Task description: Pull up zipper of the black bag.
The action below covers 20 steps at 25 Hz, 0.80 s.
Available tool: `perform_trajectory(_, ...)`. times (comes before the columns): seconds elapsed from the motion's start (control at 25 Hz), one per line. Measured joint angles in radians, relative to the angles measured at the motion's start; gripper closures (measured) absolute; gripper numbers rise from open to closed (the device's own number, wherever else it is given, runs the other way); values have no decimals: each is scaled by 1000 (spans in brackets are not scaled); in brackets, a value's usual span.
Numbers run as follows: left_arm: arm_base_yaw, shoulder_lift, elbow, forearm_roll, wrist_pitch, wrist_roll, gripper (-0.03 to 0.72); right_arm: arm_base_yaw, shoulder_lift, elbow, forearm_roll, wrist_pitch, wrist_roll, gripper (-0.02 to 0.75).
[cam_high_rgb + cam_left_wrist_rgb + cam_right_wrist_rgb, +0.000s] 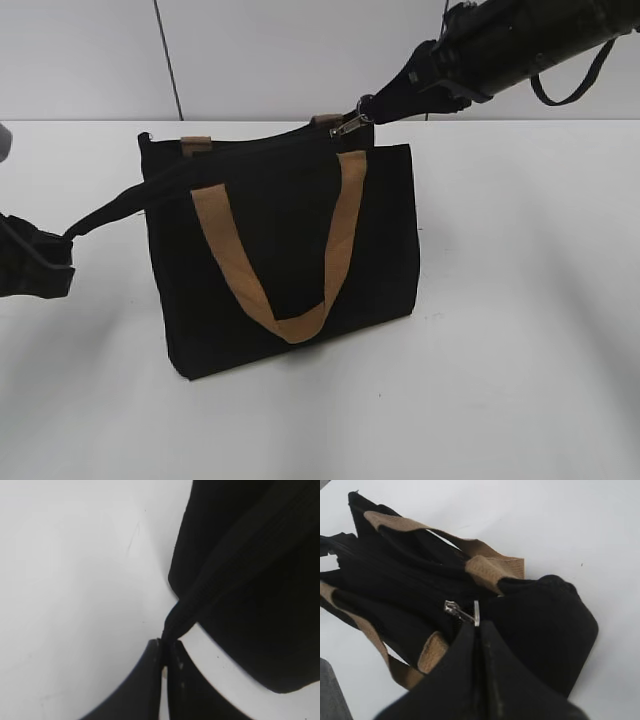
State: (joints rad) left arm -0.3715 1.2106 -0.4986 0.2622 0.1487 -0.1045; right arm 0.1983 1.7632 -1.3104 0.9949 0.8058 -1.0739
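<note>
The black bag (285, 255) stands upright on the white table, its tan handle (300, 325) hanging down the front. Its zipper (250, 155) runs along the top edge, with the silver pull tab (349, 125) at the right end. My right gripper (368, 108) is shut on the pull tab; the tab also shows in the right wrist view (462, 613) just ahead of the jaws (478, 626). My left gripper (68, 240) is shut on a black fabric tail of the zipper, stretched out from the bag's left end. The left wrist view shows this tail (182, 612) pinched in the jaws (165, 642).
The white table (520, 330) extends around the bag on all sides. A pale wall with a dark vertical seam (168, 60) stands behind. The second tan handle (492, 570) hangs behind the bag, only its ends showing at the top.
</note>
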Motion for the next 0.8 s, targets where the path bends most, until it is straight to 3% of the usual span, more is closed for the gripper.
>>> perform_trajectory(0.08,0,0,0,-22,1,0,685,0,-2,0,0,18,18,715)
perform_trajectory(0.16,0,0,0,-66,3,0,642,-2,-5,0,0,41,30,638)
perform_trajectory(0.36,1,0,0,-228,26,0,431,-2,-46,0,-6,81,67,423)
perform_trajectory(0.52,1,0,-1,-289,96,0,352,-2,-95,0,-52,101,116,385)
perform_trajectory(0.8,1,-56,-95,-304,292,0,339,-2,-150,65,-145,114,206,378)
